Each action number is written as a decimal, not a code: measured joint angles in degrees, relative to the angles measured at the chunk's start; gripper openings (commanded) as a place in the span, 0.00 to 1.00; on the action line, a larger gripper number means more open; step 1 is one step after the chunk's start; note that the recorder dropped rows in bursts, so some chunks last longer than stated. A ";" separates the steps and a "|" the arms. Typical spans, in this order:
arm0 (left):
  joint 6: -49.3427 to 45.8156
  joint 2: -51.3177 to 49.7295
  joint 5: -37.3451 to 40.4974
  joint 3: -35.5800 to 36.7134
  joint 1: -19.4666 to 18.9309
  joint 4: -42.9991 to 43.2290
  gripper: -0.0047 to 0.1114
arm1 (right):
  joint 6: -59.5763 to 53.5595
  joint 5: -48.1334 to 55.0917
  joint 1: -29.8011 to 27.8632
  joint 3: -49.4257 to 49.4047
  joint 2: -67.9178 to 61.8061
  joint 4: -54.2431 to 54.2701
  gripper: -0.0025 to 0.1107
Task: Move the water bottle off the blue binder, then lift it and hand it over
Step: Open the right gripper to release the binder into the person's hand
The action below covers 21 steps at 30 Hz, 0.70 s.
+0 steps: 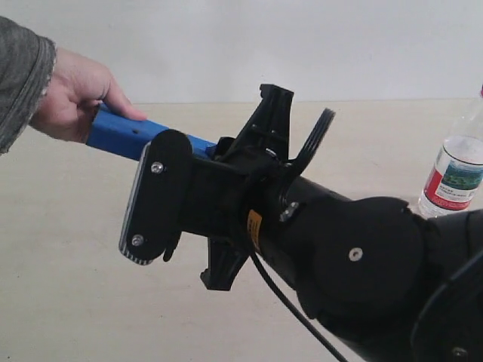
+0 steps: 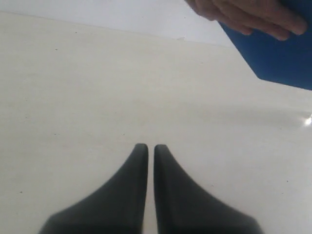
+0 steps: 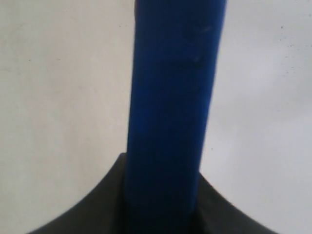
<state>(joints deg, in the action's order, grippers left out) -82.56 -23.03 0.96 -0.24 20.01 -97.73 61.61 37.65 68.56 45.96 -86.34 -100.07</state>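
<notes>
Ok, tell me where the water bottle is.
Exterior view, far right edge: the water bottle stands upright on the table, apart from the blue binder.

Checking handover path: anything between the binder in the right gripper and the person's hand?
Nothing visible. The hand grips one end of the blue binder, the right gripper the other. The water bottle stands aside.

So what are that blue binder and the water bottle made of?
The blue binder looks like smooth matte plastic: even bright colour, small dimples, though coated card is possible. The water bottle looks like clear plastic: you see through it.
</notes>
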 measured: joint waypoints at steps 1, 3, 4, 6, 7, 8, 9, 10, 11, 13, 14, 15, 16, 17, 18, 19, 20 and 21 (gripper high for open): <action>0.00 0.00 0.00 0.00 0.00 0.00 0.08 | 0.11 0.45 0.00 0.12 0.15 -0.13 0.02; 0.00 0.00 0.00 0.00 0.00 0.00 0.08 | 0.85 0.66 0.00 0.23 0.35 -0.35 0.02; 0.00 0.00 0.00 0.00 0.00 0.00 0.08 | 1.36 0.66 0.00 0.23 0.35 -0.47 0.02; 0.00 0.00 0.00 0.00 0.00 0.00 0.08 | 3.45 1.01 0.00 0.23 0.35 -0.87 0.02; 0.00 0.00 0.00 0.00 0.00 0.00 0.08 | 4.62 1.40 0.00 0.23 0.35 -1.07 0.02; 0.00 0.00 0.00 0.00 0.00 0.00 0.08 | 6.49 1.87 0.00 0.23 0.35 -1.21 0.02; 0.00 0.00 0.00 0.00 0.00 0.00 0.08 | 7.76 2.35 0.00 0.23 0.35 -1.34 0.02; 0.00 0.00 0.00 0.00 0.00 0.00 0.08 | 9.31 3.00 0.00 0.23 0.35 -1.48 0.02; 0.00 0.00 0.00 0.00 0.00 0.00 0.08 | 10.79 3.49 0.00 0.23 0.35 -1.61 0.02; 0.00 0.00 0.00 0.00 0.00 0.00 0.08 | 12.90 4.26 0.00 0.23 0.35 -1.90 0.04; 0.00 0.00 0.00 0.00 0.00 0.00 0.08 | 13.45 4.41 0.00 0.23 0.35 -1.90 0.07; 0.00 0.00 0.00 0.00 0.00 0.00 0.08 | 13.90 4.41 0.00 0.23 0.35 -1.90 0.11; 0.00 0.00 0.00 0.00 0.00 0.00 0.08 | 14.21 4.41 0.00 0.23 0.35 -1.90 0.17; 0.00 0.00 0.00 0.00 0.00 0.00 0.08 | 14.35 4.26 0.00 0.23 0.35 -1.90 0.22; 0.00 0.00 0.00 0.00 0.00 0.00 0.08 | 14.47 3.86 0.00 0.23 0.35 -1.90 0.29; 0.00 0.00 0.00 0.00 0.00 0.00 0.08 | 14.77 3.60 0.00 0.23 0.35 -1.78 0.36; 0.00 0.00 0.00 0.00 0.00 0.00 0.08 | 15.10 3.45 0.00 0.23 0.35 -1.20 0.42; 0.00 0.00 0.00 0.00 0.00 0.00 0.08 | 15.12 3.32 0.00 0.11 0.35 -0.79 0.47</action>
<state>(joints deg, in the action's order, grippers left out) -82.56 -23.03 0.96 -0.24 20.01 -97.73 76.74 40.97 68.56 46.07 -85.98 -100.86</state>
